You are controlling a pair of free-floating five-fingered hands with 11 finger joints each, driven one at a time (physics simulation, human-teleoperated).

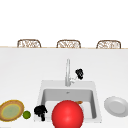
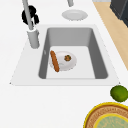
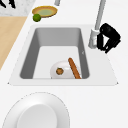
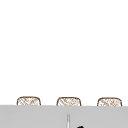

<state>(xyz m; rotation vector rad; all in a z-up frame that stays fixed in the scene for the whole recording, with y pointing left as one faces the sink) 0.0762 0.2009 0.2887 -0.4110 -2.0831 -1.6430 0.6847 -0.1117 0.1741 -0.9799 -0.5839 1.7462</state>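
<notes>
Front view: right hand (image 1: 79, 73), fingers curled, sits at the faucet (image 1: 67, 72) lever without clearly gripping it; no water runs. Left hand (image 1: 40, 110), curled and holding nothing, hangs by the lime (image 1: 26, 115).

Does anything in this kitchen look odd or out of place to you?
Yes. A big red ball in the front view covers the sink's front edge, yet the side views show no ball there. In the sink, a sausage lies across a white plate's rim rather than on the plate.
</notes>
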